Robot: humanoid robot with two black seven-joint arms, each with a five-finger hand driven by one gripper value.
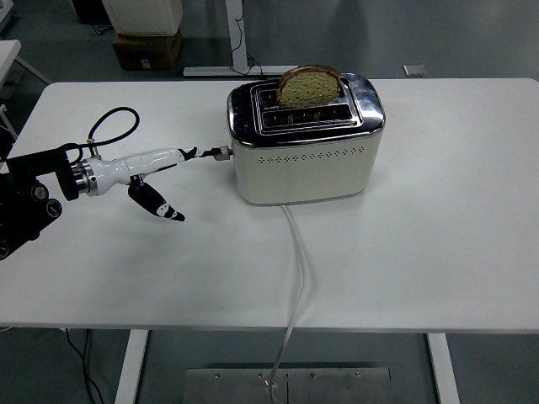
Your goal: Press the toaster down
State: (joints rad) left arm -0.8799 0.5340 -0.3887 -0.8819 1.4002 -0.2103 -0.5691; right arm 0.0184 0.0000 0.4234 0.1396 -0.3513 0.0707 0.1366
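A cream and chrome toaster (301, 160) stands at the table's middle back. A slice of brown bread (310, 87) sits upright in its far slot, partly sunk. The silver lever knob (221, 153) sticks out of the toaster's left end. My left hand (192, 183), white with black fingertips, reaches in from the left. Its long fingers (192, 154) stretch out and touch the knob from above left. The thumb (158, 204) hangs down towards the table. The hand holds nothing. The right arm is out of view.
The toaster's white cord (298, 269) runs from its front over the table's near edge. A black cable loop (114, 124) rises behind my left wrist. Boxes (147, 46) and a desk leg stand on the floor beyond the table.
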